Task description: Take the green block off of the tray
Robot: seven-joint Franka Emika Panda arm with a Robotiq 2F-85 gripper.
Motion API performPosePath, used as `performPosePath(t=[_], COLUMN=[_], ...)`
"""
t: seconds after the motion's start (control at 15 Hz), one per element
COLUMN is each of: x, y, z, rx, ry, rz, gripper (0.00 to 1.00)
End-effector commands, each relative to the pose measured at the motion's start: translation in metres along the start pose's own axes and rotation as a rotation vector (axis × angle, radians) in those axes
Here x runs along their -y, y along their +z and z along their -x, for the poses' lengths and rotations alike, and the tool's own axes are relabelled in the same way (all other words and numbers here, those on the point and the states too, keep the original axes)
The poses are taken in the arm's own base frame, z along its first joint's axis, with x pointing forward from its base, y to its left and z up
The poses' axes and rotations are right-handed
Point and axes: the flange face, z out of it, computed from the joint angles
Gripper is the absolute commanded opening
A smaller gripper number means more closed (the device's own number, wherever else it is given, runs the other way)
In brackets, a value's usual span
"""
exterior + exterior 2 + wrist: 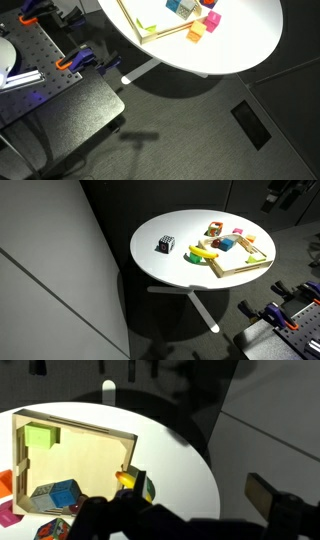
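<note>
The green block is a small lime cube. It lies in a far corner of the tray, which has a pale base and a thin wooden rim. Block and tray also show in both exterior views, the block inside the tray. My gripper hangs high above the white round table, off to the side of the tray. Its dark fingers are wide apart with nothing between them. In an exterior view only a dark part of the arm shows at the top right.
A teal-blue block lies in the tray, with orange and magenta blocks beside it. A multicoloured cube with a yellow piece sits at the tray's near corner. A black-and-white cube stands apart on the white table.
</note>
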Motion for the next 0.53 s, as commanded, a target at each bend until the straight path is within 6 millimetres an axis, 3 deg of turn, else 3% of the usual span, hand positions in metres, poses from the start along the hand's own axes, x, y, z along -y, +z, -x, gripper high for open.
performPosePath(t=[0.0, 0.47], x=[-0.016, -0.044], y=[-0.001, 0.02], z=[-0.026, -0.065], rx=[-0.059, -0.087], ry=[0.06, 0.111], rz=[0.06, 0.138], gripper=[1.0, 1.0])
